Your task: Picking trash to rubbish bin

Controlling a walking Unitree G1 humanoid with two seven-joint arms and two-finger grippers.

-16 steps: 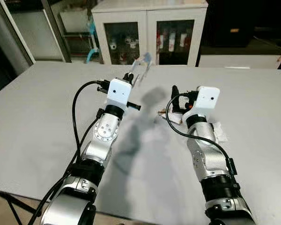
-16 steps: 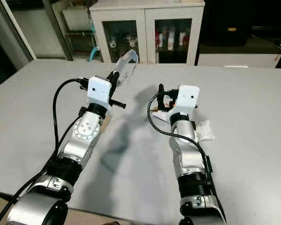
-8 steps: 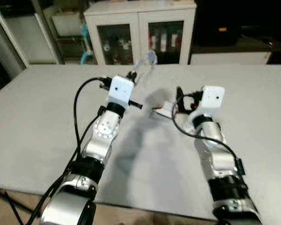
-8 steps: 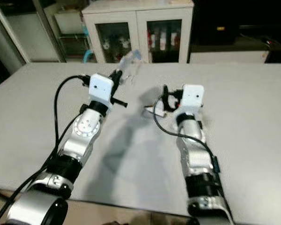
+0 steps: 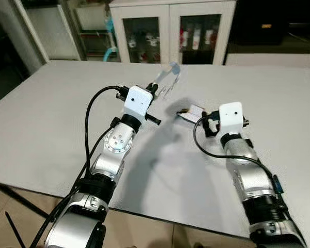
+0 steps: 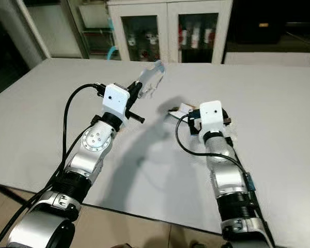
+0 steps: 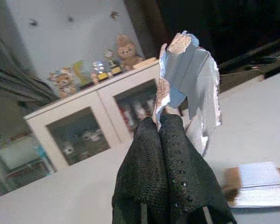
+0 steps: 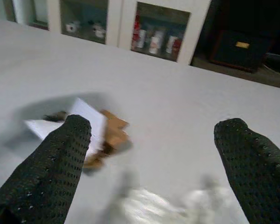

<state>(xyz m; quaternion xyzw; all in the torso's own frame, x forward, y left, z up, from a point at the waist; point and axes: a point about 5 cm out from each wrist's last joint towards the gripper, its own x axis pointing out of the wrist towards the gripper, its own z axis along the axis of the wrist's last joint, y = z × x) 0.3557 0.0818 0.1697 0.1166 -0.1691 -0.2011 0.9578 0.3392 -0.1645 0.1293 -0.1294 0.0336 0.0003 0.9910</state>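
a: where's the trash?

b: a torn white-and-blue piece of cardboard is pinched in the left tool [image 7: 159, 122], its two black fingers pressed together on the cardboard's lower edge. it's held up off the grey table [image 5: 57, 124], on the cabinet side of the folded card.

a: what folded card?

b: a white and brown piece of card [image 8: 91, 130] lying flat on the table. take it as the landmark. the right tool [image 8: 154, 140] hovers just on the robot's side of it, fingers spread wide, holding nothing. one finger [image 8: 60, 154] is near the card's edge; i can't tell whether it touches.

a: anything else near the card?

b: a crumpled white scrap [image 8: 158, 207] lies on the table just beside it, between the spread fingers in the right wrist view, blurred. well beyond the card, past the table's far edge, stands a white cabinet [image 5: 170, 31] with glass doors and small bottles inside. figurines [image 7: 95, 63] sit on its top.
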